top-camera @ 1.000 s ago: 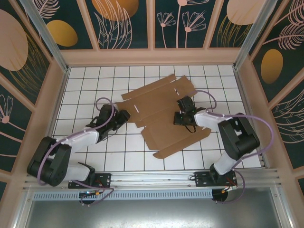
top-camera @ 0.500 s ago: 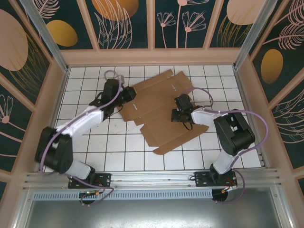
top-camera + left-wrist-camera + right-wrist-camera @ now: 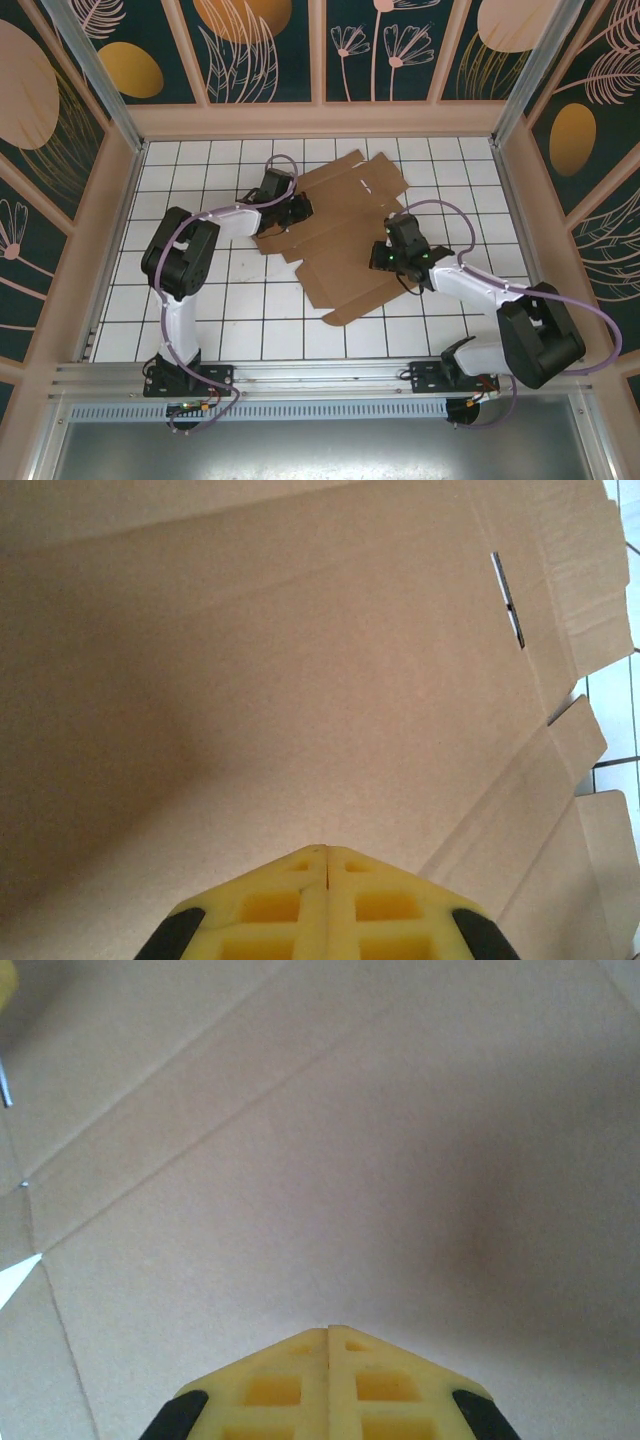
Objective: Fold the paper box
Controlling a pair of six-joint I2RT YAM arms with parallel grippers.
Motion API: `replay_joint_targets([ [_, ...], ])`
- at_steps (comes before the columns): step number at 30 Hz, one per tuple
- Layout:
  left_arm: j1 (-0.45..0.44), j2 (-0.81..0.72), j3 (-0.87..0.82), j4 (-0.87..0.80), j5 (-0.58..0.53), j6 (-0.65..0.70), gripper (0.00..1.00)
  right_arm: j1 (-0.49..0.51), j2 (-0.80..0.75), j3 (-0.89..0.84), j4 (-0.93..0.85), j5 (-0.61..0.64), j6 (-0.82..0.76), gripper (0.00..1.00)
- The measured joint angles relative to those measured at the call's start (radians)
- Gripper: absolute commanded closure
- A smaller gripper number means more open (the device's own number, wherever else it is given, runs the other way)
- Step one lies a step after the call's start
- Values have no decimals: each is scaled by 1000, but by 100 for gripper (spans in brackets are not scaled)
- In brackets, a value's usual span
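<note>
On the tiled table (image 3: 200, 300): I see the paper box (image 3: 340, 225) lying flat and unfolded, toward the far side, flaps spread.
Left gripper (image 3: 298, 208): over the cardboard's left edge; my wrist view shows its yellow fingers (image 3: 270, 905) pressed together, nothing between them.
Right gripper (image 3: 392, 258): over the cardboard's right part; jaws closed tip to tip, nothing gripped, bare cardboard just beyond.

The left arm (image 3: 180, 255) rises to a bent elbow, then reaches forward and to the right, ending in the left gripper (image 3: 297, 210). The right arm (image 3: 470, 290) folds at its elbow out to the right and runs back leftward to the right gripper (image 3: 386, 256). Both grippers' yellow jaws are pressed together, tip against tip.
</note>
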Motion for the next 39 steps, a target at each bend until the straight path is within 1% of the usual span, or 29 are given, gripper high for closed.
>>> replay_joint_targets([
  [3,0,23,34,-10,-3,0,100,-3,18,-7,1,-7,20,100],
  [6,0,46,44,-12,-7,-12,100,-16,77,-7,6,-7,45,100],
  [11,0,41,-53,17,-31,-55,100,-100,160,-6,17,-9,84,100],
  [15,0,-21,-144,49,-43,-94,100,-162,201,23,50,-18,92,100],
  [18,-1,-41,-178,62,-44,-113,100,-182,251,66,63,-15,91,100],
  [23,6,-43,-184,73,-48,-121,100,-185,300,100,91,-8,89,100],
  [26,16,-42,-174,58,-51,-121,100,-155,294,90,106,23,89,100],
  [30,39,-25,-114,-5,-61,-112,100,-54,240,24,124,34,93,100],
  [34,49,29,-9,-49,-54,-89,100,40,196,-21,132,-1,96,98],
  [39,47,89,88,-95,-16,-45,100,150,171,-42,132,-109,97,89],
])
